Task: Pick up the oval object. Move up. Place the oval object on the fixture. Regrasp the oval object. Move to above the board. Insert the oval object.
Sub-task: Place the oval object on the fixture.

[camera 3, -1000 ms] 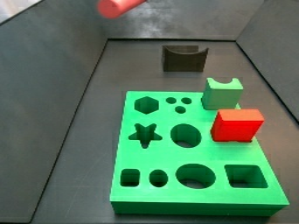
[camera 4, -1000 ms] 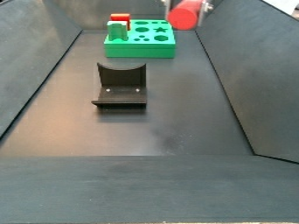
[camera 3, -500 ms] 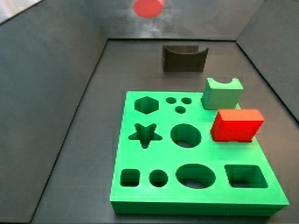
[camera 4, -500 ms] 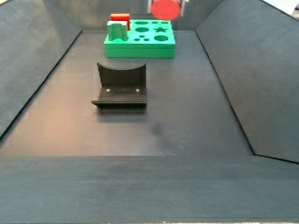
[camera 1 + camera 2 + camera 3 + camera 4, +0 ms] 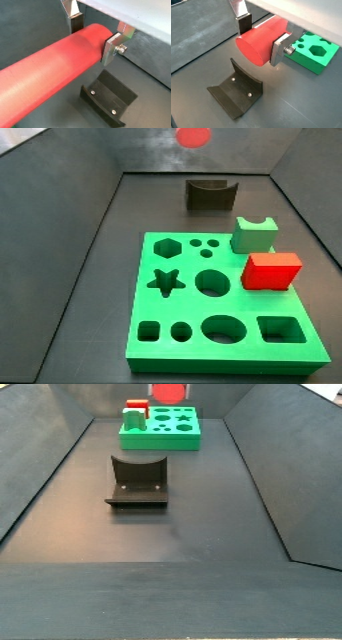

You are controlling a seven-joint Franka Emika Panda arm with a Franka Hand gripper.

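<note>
My gripper (image 5: 93, 36) is shut on the oval object (image 5: 50, 70), a smooth salmon-red peg lying crosswise between the silver fingers (image 5: 111, 48). It also shows in a wrist view (image 5: 256, 45), end-on. I hold it high in the air, above the dark fixture (image 5: 238, 93), which stands on the floor with its notch up. In both side views only the peg's red end shows at the top edge (image 5: 194, 137) (image 5: 170, 390), over the far end. The bright green board (image 5: 221, 318) lies flat with its oval hole (image 5: 213, 282) free.
A light green notched block (image 5: 255, 234) and a red cube (image 5: 271, 270) sit on the board's right edge. Dark sloping walls (image 5: 67, 248) enclose the floor. The fixture (image 5: 138, 481) stands between the board (image 5: 167, 429) and the near floor.
The held peg has moved sideways along the top, from near the side wall to over the middle, and has turned so its round end faces a side camera.
</note>
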